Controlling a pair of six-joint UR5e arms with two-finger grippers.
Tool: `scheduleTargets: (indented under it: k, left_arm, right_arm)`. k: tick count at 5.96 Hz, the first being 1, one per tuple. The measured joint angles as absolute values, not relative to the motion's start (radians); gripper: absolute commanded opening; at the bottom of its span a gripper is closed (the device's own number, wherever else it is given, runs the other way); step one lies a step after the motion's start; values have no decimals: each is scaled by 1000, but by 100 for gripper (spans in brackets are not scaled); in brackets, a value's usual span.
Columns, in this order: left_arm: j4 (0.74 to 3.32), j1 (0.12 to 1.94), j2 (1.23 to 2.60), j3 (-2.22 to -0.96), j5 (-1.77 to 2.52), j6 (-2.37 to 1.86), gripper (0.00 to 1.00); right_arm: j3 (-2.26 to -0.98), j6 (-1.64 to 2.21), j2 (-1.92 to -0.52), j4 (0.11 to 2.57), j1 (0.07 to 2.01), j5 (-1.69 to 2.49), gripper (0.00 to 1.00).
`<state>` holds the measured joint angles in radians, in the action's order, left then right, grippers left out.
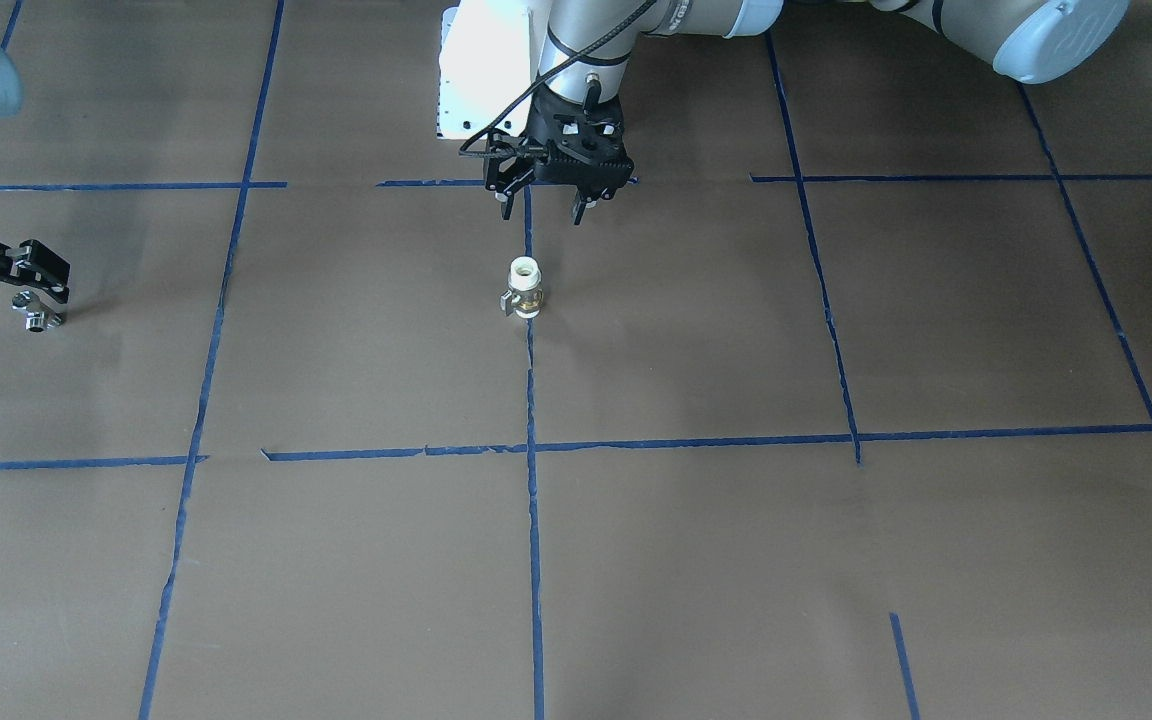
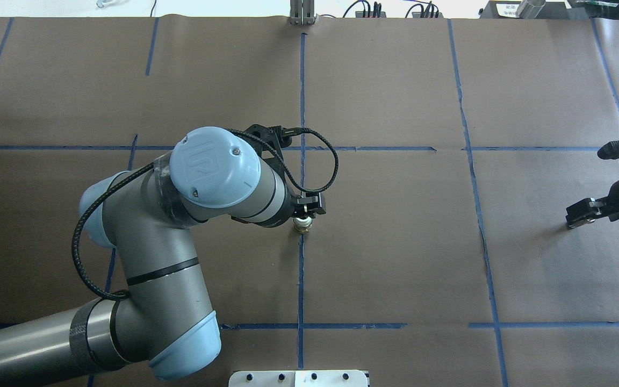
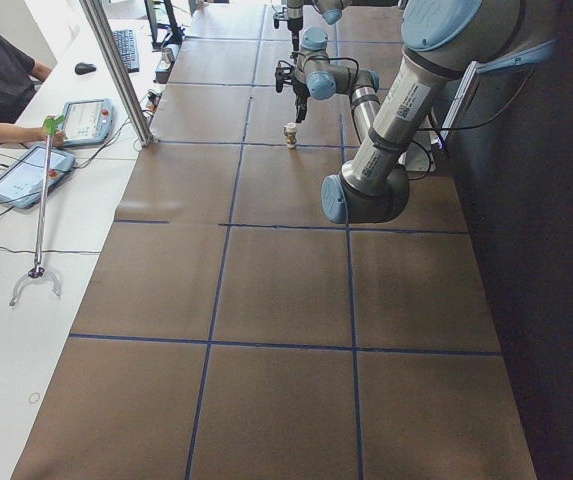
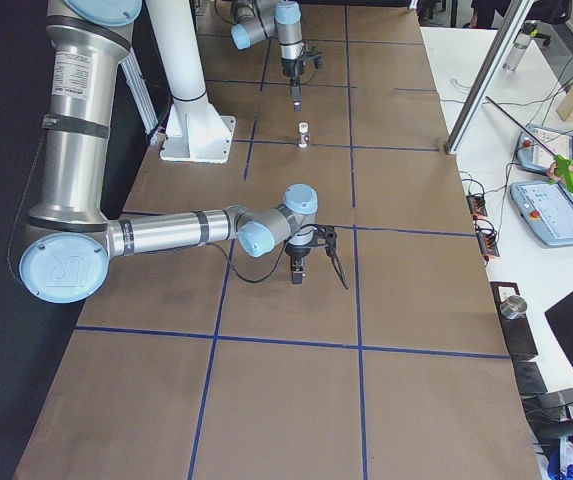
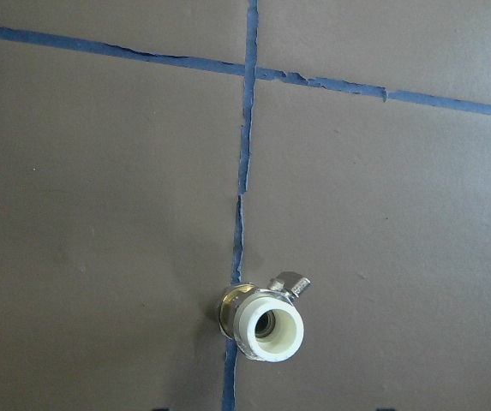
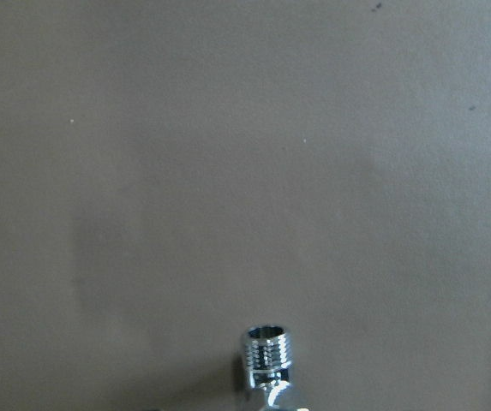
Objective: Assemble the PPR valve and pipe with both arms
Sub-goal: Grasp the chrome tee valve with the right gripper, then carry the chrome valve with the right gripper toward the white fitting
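Valve upright beneath the left end effector [image 1: 542, 208], pipe [image 1: 34, 314] at the far left edge.
The PPR valve [image 1: 526, 288] stood on the tabletop [image 1: 736, 560], on a blue tape line [image 1: 533, 520] just above the front view's centre. Its long axis was vertical, white open end up, lever toward frame left, probably to suit a top-down grasp by the spread fingers above. The pipe sat at the right end effector [image 1: 40, 284]; whether it was clamped I cannot tell. Its threaded end pointed toward the top of the wrist frame.

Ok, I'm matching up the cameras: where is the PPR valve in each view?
Front-facing: PPR valve just above centre, standing on a blue tape line.
Overhead: valve mid-frame, partly hidden.
Exterior left: valve upper centre.
Exterior right: valve upper centre.
Left wrist: valve bottom centre.
Right wrist: not in it.
Shared landmark: that tape line.
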<state>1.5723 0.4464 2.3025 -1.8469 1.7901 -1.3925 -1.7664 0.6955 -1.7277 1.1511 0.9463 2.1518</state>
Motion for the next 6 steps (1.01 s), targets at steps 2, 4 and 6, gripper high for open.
scheduleTargets:
  k: [2, 4, 6]
  left_arm:
    - [1572, 446, 2302, -1847, 1790, -1393, 84]
    - [1573, 446, 2302, -1847, 1789, -1392, 84]
    - [1577, 448, 2293, -1863, 1789, -1391, 84]
  right_arm:
    - [-1759, 699, -1726, 1152, 944, 2151, 10]
    - [-1761, 699, -1724, 1152, 943, 2153, 0]
    - [-1826, 701, -1710, 1167, 945, 2165, 0]
